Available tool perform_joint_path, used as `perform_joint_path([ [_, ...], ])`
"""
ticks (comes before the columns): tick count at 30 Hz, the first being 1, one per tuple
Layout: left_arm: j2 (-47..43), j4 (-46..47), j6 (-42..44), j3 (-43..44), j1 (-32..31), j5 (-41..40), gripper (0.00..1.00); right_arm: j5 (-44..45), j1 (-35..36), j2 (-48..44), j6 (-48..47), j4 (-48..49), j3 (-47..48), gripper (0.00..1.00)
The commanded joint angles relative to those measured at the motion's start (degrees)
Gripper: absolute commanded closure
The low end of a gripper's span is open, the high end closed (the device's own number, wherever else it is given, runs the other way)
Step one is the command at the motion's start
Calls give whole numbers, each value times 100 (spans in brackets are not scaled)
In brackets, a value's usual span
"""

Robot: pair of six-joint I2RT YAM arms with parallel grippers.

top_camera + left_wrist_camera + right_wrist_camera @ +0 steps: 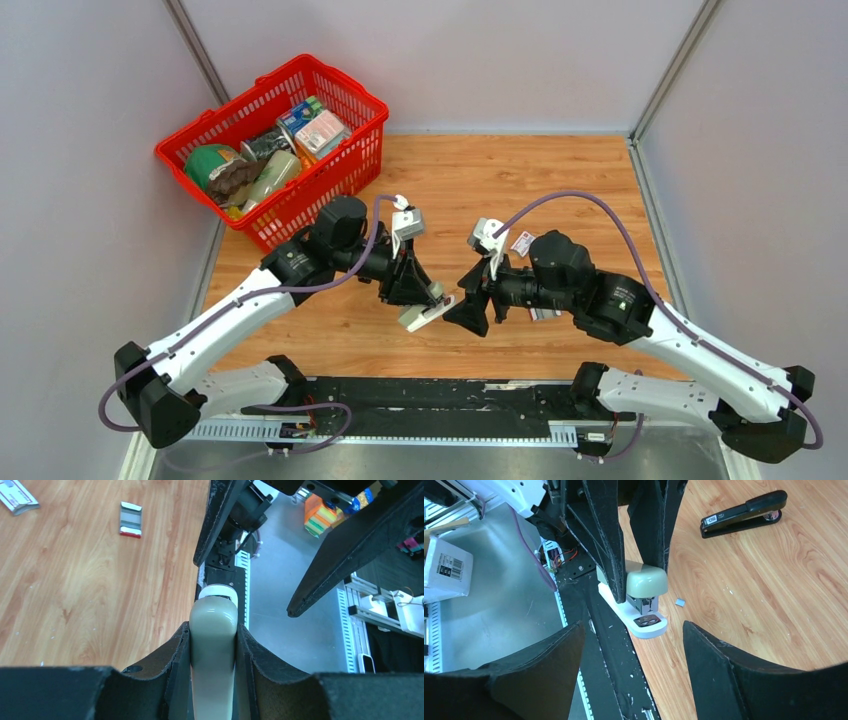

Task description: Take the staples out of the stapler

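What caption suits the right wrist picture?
Left gripper clamps a beige stapler facing the open right gripper; black stapler lies on table.

In the left wrist view, the left gripper [213,630] is covering both flanks of the grey-beige bar [213,652], whose near end is running off at six o'clock. A white packet [15,497] is being cropped at eleven o'clock. In the top view, the left arm is hiding the black stapler [744,512]. A grey speck [680,601] is showing too small to identify.
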Motion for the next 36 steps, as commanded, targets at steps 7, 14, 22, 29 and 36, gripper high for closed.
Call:
perform_joint_path([
  [7,-284,479,-42,-113,-42,704,100,-474,6,138,-166,196,387,33],
  [14,-398,549,-59,-157,-77,774,100,-536,6,340,-122,319,378,38],
  [22,-487,593,-50,-210,-94,818,100,-790,-29,375,-70,442,281,53],
  [29,-539,707,-59,-245,-129,924,100,-1194,-64,419,18,662,176,69],
  [36,-609,839,-121,-263,-129,897,100,-1563,-64,463,150,881,-52,83],
])
